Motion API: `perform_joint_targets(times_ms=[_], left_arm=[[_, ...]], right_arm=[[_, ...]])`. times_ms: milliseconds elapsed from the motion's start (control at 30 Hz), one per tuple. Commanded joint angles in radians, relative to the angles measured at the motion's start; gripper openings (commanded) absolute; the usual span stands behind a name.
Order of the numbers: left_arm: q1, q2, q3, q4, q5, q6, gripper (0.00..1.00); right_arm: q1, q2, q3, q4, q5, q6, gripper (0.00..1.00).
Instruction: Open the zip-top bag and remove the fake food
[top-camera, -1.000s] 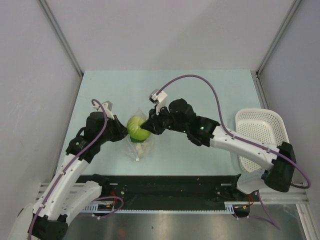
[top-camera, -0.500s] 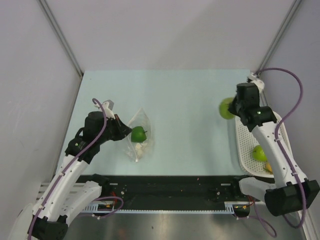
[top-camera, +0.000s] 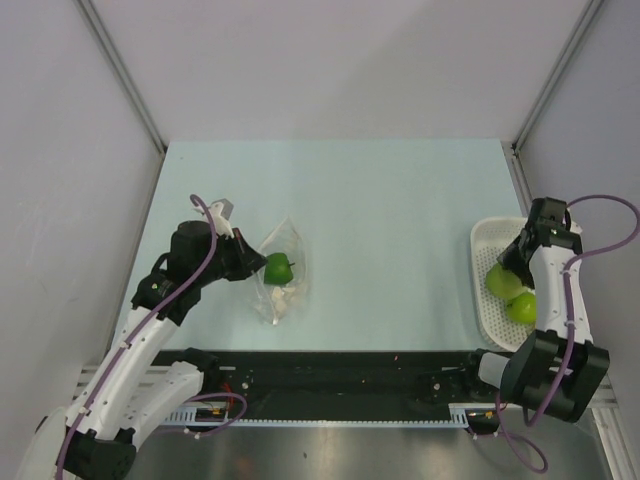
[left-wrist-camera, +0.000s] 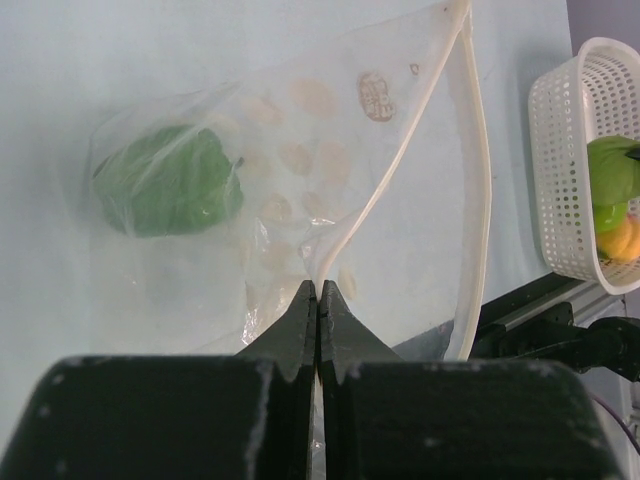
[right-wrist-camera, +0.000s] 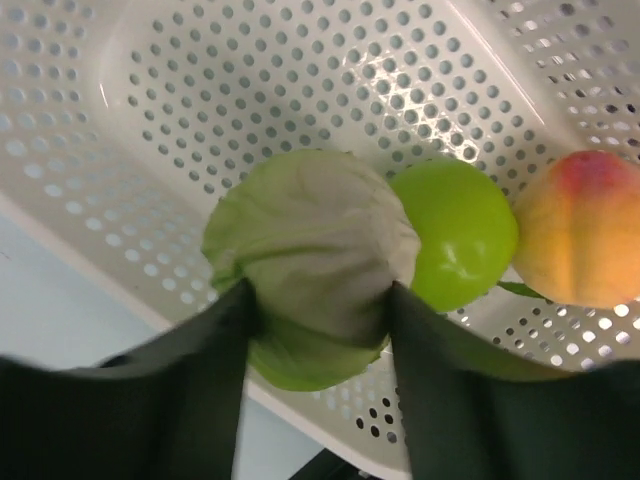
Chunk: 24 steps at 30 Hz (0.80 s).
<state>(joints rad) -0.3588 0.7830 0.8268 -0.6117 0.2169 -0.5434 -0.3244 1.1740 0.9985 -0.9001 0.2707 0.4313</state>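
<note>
Left gripper (left-wrist-camera: 318, 292) clamps zip-top bag (left-wrist-camera: 400, 180), 1 fruit (left-wrist-camera: 170, 180) inside; right gripper (right-wrist-camera: 320, 292) unclear, 3 fruits (right-wrist-camera: 455, 235) at basket (right-wrist-camera: 250, 90).

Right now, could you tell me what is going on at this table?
The left gripper pinches the open zip-top bag by its rim; a dark green fruit lies inside. The right gripper hangs over the white basket with a light green fruit between its fingers, gripped or released I cannot tell. A lime fruit and an orange fruit lie in it.
</note>
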Motion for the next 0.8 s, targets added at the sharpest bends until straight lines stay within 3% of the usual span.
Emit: perform_joint_targets(times_ms=[0, 33, 133, 267, 367, 467, 633, 767], left_arm=[[-0.002, -0.010, 0.041, 0.032, 0.036, 0.022, 0.00], [-0.002, -0.011, 0.040, 0.033, 0.039, 0.022, 0.00], [-0.002, -0.018, 0.034, 0.036, 0.056, 0.019, 0.00], [-0.002, -0.016, 0.029, 0.046, 0.073, 0.010, 0.00], [-0.002, -0.019, 0.028, 0.053, 0.079, 0.003, 0.00], [-0.002, -0.014, 0.029, 0.053, 0.087, 0.002, 0.00], [-0.002, -0.016, 0.018, 0.059, 0.098, -0.009, 0.00], [-0.002, -0.024, 0.008, 0.081, 0.111, -0.026, 0.00]], right_arm=[[-0.027, 0.053, -0.006, 0.073, -0.080, -0.039, 0.71], [-0.025, 0.053, -0.008, 0.082, -0.083, -0.051, 0.83], [0.001, 0.024, 0.005, 0.083, -0.073, -0.060, 0.94], [0.096, -0.011, 0.063, 0.040, -0.038, -0.055, 0.96], [0.249, -0.049, 0.124, 0.033, -0.013, -0.033, 0.96], [0.537, -0.079, 0.181, 0.088, 0.028, -0.017, 0.92], [1.003, -0.058, 0.213, 0.387, 0.015, -0.031, 0.79], [1.220, 0.058, 0.247, 0.590, -0.069, -0.080, 0.68]])
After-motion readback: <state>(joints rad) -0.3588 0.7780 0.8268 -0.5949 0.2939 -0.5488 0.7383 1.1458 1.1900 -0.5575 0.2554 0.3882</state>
